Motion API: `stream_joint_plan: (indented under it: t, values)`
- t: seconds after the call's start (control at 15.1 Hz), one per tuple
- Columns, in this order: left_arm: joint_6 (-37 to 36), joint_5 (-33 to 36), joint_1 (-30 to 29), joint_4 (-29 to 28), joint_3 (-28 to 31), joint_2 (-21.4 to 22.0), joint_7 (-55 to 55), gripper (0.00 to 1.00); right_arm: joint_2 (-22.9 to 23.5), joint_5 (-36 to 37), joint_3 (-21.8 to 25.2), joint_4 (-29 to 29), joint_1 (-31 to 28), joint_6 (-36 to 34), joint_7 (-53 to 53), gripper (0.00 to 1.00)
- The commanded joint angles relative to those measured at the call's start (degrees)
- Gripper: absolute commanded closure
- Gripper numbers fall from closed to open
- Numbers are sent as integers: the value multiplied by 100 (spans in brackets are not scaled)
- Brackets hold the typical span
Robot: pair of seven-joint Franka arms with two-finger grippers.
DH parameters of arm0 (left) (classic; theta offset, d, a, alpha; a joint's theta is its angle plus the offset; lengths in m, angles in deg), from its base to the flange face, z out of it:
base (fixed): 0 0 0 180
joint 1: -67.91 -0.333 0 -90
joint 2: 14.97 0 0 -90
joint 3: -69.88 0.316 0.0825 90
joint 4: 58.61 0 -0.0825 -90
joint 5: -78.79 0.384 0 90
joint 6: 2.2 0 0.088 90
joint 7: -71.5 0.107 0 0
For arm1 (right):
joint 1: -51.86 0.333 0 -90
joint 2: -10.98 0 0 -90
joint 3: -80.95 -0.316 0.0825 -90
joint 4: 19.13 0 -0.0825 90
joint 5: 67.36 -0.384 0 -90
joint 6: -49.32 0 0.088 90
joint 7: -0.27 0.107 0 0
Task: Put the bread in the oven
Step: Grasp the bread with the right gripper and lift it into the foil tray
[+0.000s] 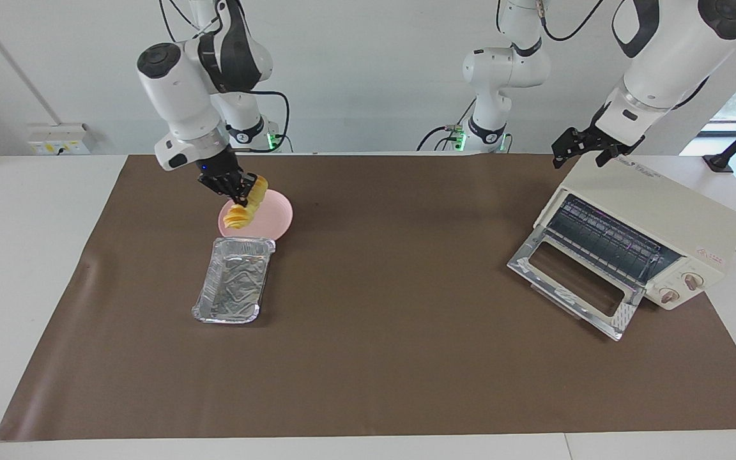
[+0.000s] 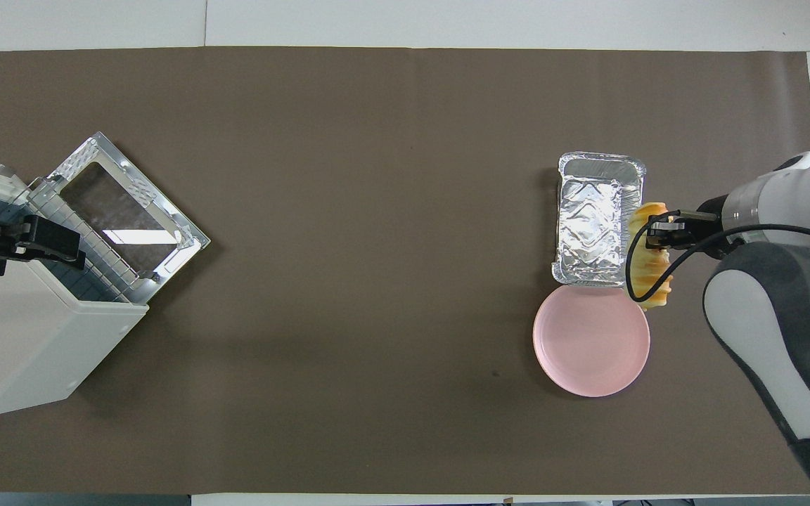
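Observation:
The bread (image 1: pixel 241 216) is a yellow ridged loaf, and my right gripper (image 1: pixel 238 190) is shut on its upper end. It hangs tilted in the air over the edge of the pink plate (image 1: pixel 275 220). In the overhead view the bread (image 2: pixel 652 277) shows beside the foil tray. The cream-white oven (image 1: pixel 659 214) stands at the left arm's end of the table with its glass door (image 1: pixel 572 281) dropped open and its wire rack showing. My left gripper (image 1: pixel 575 150) waits over the oven's top corner, also seen in the overhead view (image 2: pixel 43 239).
A crinkled silver foil tray (image 1: pixel 232 284) lies on the brown mat just farther from the robots than the plate. The pink plate (image 2: pixel 591 341) has nothing on it. The oven (image 2: pixel 25 351) has two knobs beside its door.

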Motion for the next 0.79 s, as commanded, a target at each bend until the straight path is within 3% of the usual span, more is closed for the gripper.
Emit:
stream_joint_plan:
  t: [0.0,0.26,0.73]
  values:
    - [78,80,-56,-72,-46,90,18,0,678,1,-73,459,29,366,-152,100]
    - [78,80,-56,-72,-46,90,18,0,1039,10,-90,494,152,930,-143,100]
    - [78,80,-56,-72,-46,90,18,0,1391,10,-90,301,293,1344,-116,100]
